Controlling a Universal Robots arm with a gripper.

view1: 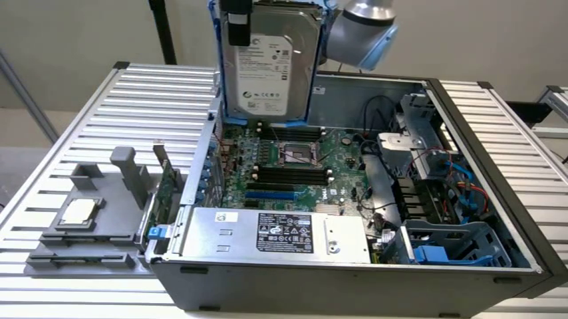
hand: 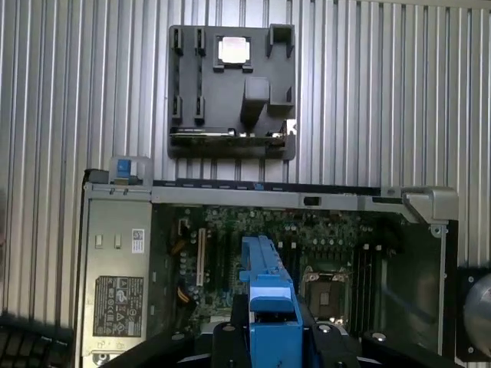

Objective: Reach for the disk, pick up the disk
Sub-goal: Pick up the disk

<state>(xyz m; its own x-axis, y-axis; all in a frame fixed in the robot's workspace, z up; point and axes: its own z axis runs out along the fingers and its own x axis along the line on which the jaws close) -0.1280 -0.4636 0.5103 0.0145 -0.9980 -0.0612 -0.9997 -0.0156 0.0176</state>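
Observation:
The disk (view1: 271,63), a silver-grey hard drive with a white label in a bright blue frame, hangs upright in the air above the back of the open computer case (view1: 355,279). My gripper (view1: 244,13) is shut on its upper end, one black finger (view1: 236,26) lying over the labelled face. In the wrist view the disk's blue frame (hand: 268,299) runs edge-on between my black fingers (hand: 230,337), with the motherboard (hand: 230,253) far below it.
In the case lie the motherboard (view1: 297,163), a silver power supply with a black label (view1: 279,232) and a blue drive cage (view1: 453,246). A grey tray (view1: 84,222) with a small square chip (view1: 78,211) sits on the slatted table (view1: 151,93) at the exterior view's left.

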